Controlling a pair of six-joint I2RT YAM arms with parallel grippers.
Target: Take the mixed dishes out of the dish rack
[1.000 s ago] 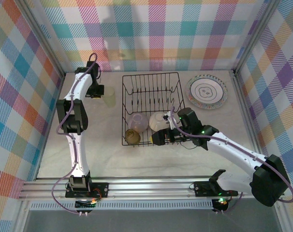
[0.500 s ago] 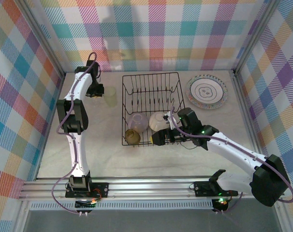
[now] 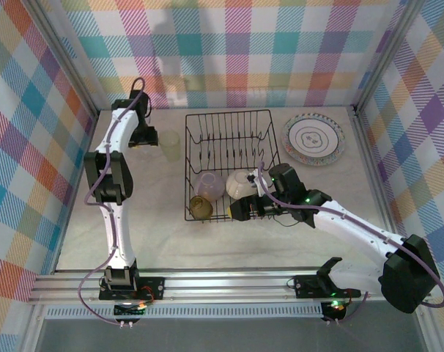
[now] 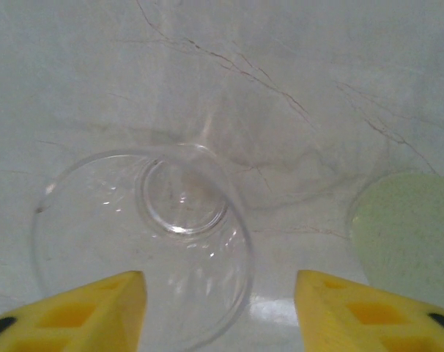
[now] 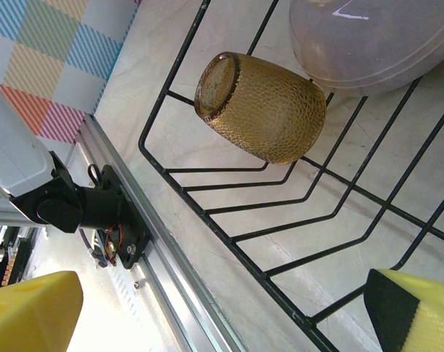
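The black wire dish rack (image 3: pixel 269 139) stands mid-table. In its near end lie an amber cup (image 3: pixel 201 207) upside down, a pale translucent bowl (image 3: pixel 209 184) and a cream bowl (image 3: pixel 242 183). My right gripper (image 3: pixel 240 209) hovers open over the rack's front edge (image 5: pixel 229 257), short of the amber cup (image 5: pixel 262 106). A ringed plate (image 3: pixel 314 138) lies on the table at the back right. My left gripper (image 3: pixel 143 137) is open left of the rack, over an upright clear cup (image 4: pixel 141 264) that is not gripped. A pale yellow-green cup (image 3: pixel 171 144) (image 4: pixel 409 235) stands beside it.
Checked walls close the table on three sides. The metal rail (image 5: pixel 185 293) with the arm bases runs along the near edge, well in front of the right gripper. The translucent bowl (image 5: pixel 376 37) sits right beyond the amber cup.
The left arm has risen slightly, baring more of the yellow-green cup. The right arm has hardly moved.
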